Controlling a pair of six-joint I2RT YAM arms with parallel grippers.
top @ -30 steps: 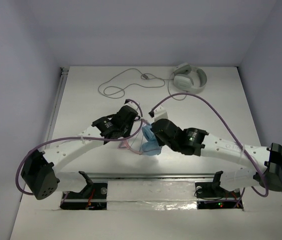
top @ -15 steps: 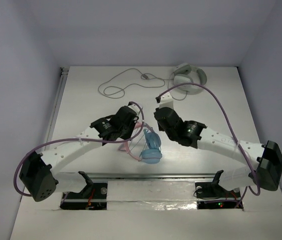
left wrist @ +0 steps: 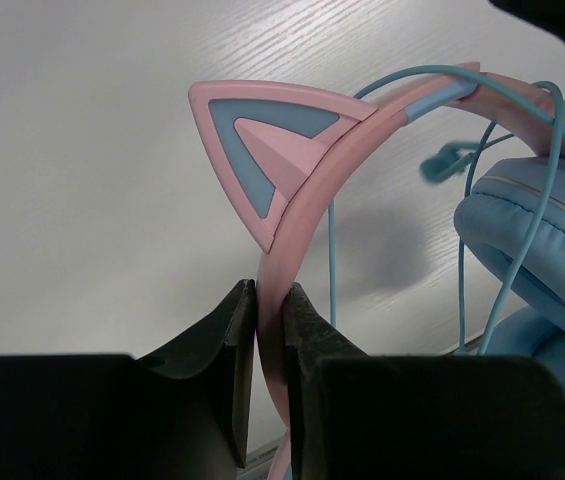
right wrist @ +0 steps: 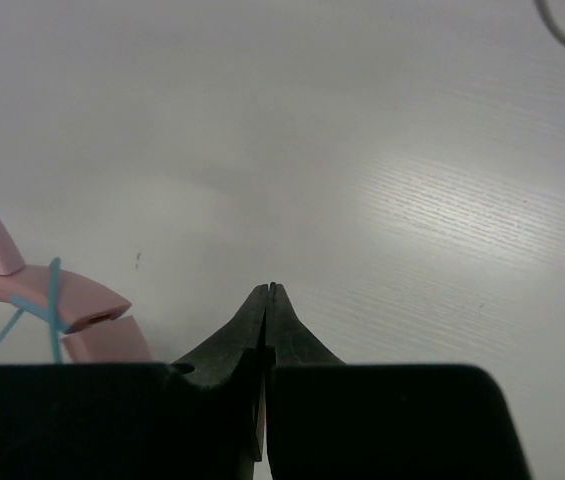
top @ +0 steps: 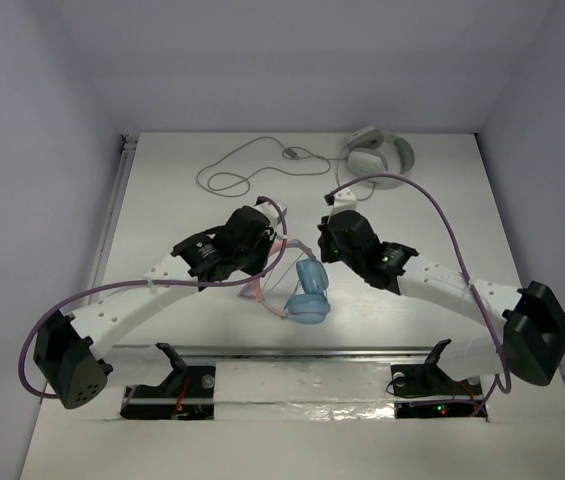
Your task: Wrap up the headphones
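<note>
L gripper (left wrist: 269, 300) pinched tight on pink headband (left wrist: 307, 200) of headphones (top: 309, 296), mid bench (top: 162, 200). R gripper (right wrist: 269, 292) shut, empty, just beside. R should open wide, catch the thin blue cable (left wrist: 331, 250) w/o tugging, loop it snug round earcups.

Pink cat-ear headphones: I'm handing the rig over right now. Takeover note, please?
Left gripper: shut on the pink headband just below one pointed ear.
Right gripper: shut, nothing visible between its jaws, above the white table beside the band's end.
The small headphones with light-blue round earcups are between the two arms.
Done: a few strands of the thin light-blue cable loosely cross the headband and an earcup.
Left: grasp the cable with the right gripper and finish winding. Leave the white-grey headphones at the far edge alone.
</note>
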